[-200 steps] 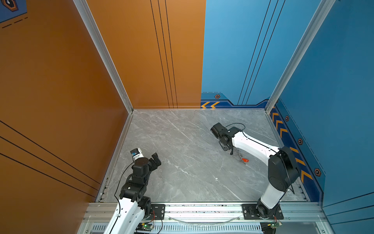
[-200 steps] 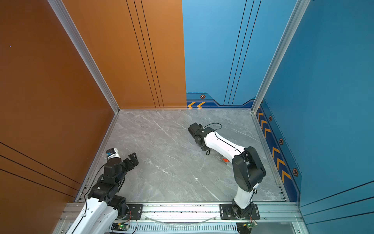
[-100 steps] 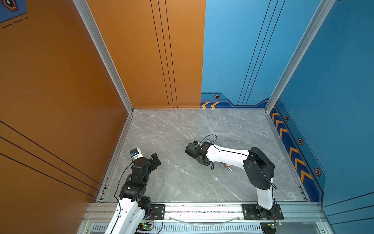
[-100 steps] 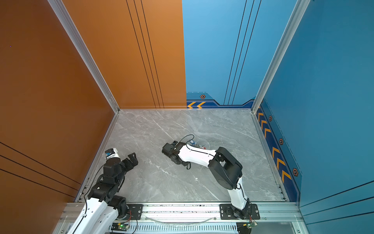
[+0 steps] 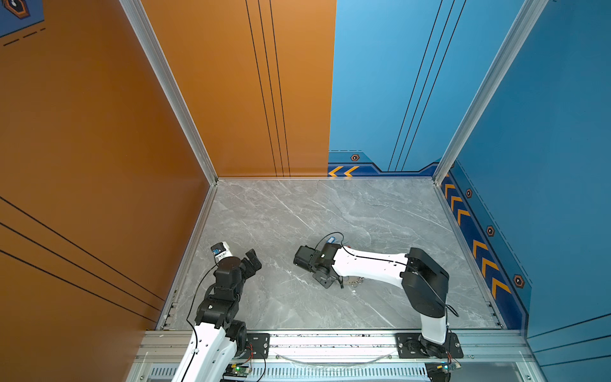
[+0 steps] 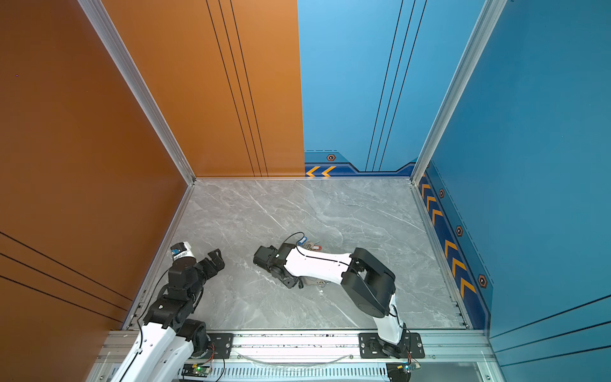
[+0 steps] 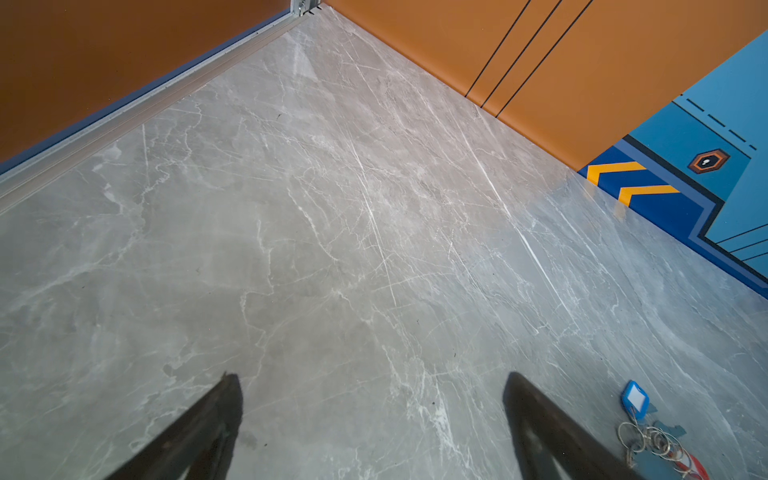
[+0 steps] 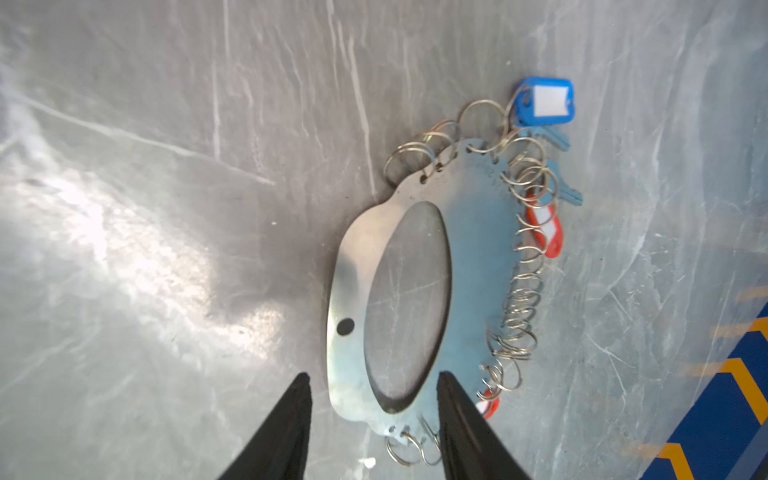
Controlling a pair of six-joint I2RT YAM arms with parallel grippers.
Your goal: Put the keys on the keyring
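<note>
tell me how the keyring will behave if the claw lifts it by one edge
The keyring looks like thin flat sheet metal, so probably stiff, but hard to get under while flat on the table. Its split rings and keys sit loose and would likely dangle.

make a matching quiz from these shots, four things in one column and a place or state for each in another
Things: 1 left gripper; 2 right gripper; 3 keyring; 4 blue tag
States: a grey metal with an oval hole; b lying on the table beside the keyring; c open wide, holding nothing; d open, poised at one end of the keyring
Pairs: 1-c; 2-d; 3-a; 4-b
</note>
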